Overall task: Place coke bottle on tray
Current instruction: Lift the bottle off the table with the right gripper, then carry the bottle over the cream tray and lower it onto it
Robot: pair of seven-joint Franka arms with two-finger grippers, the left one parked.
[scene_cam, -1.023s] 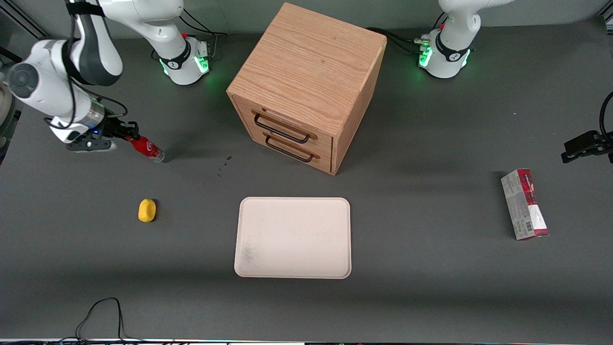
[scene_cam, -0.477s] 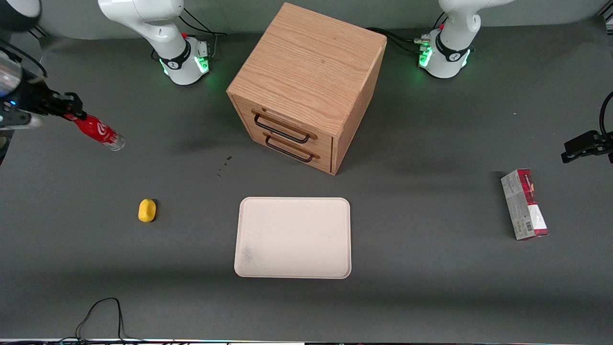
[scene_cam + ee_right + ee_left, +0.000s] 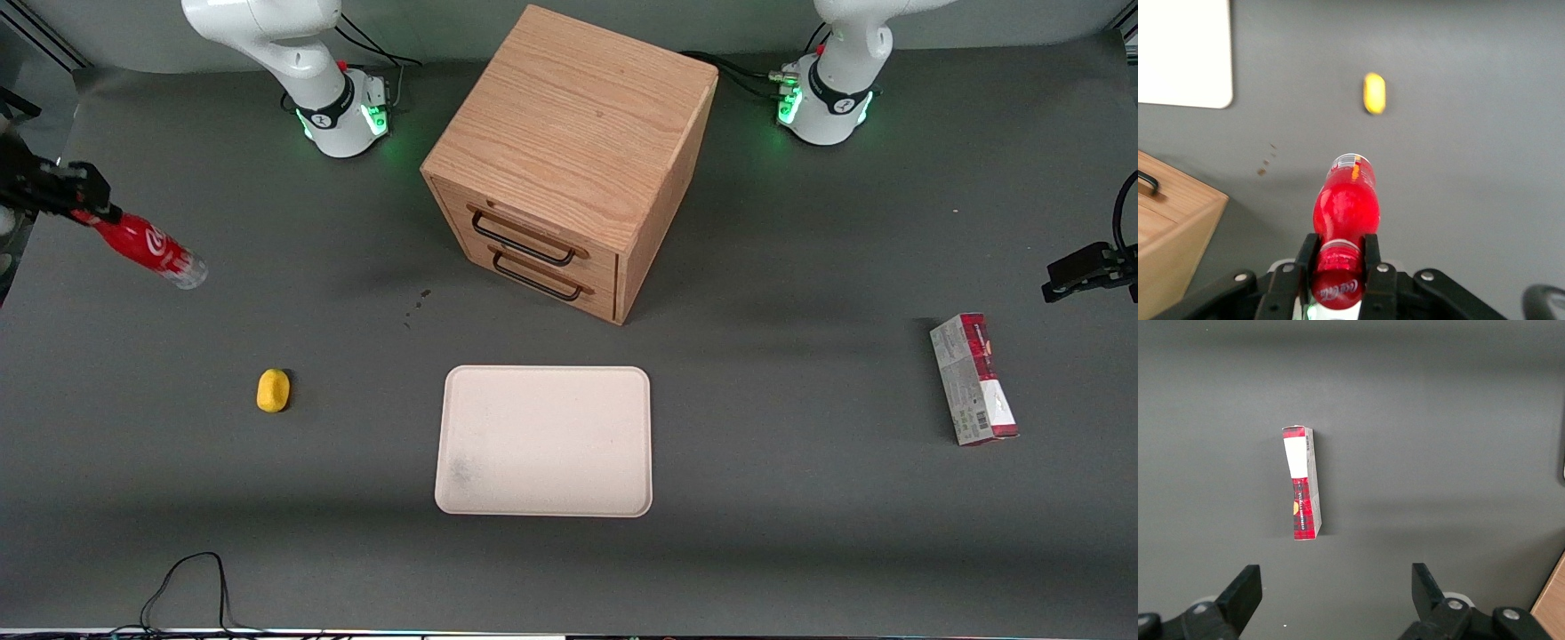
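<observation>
My right gripper (image 3: 84, 206) (image 3: 1338, 257) is shut on the red cap end of the coke bottle (image 3: 147, 246) (image 3: 1345, 203). The bottle hangs nearly straight down in the air above the table at the working arm's end, its clear base pointing down. The black fingers (image 3: 1307, 257) press on both sides of the neck. The cream tray (image 3: 544, 440) (image 3: 1181, 53) lies flat on the table, nearer the front camera than the cabinet, and nothing lies on it. Most of the arm is out of the front view.
A wooden drawer cabinet (image 3: 569, 160) (image 3: 1171, 227) with two black handles stands mid-table. A small yellow object (image 3: 273, 390) (image 3: 1374, 93) lies between the bottle and the tray. A red-and-white carton (image 3: 973, 378) (image 3: 1302, 483) lies toward the parked arm's end. A black cable (image 3: 187, 587) loops by the front edge.
The gripper has lifted the bottle off the table and carried it outward toward the working arm's edge of the table, away from the cabinet. The tray, yellow object and carton have not moved.
</observation>
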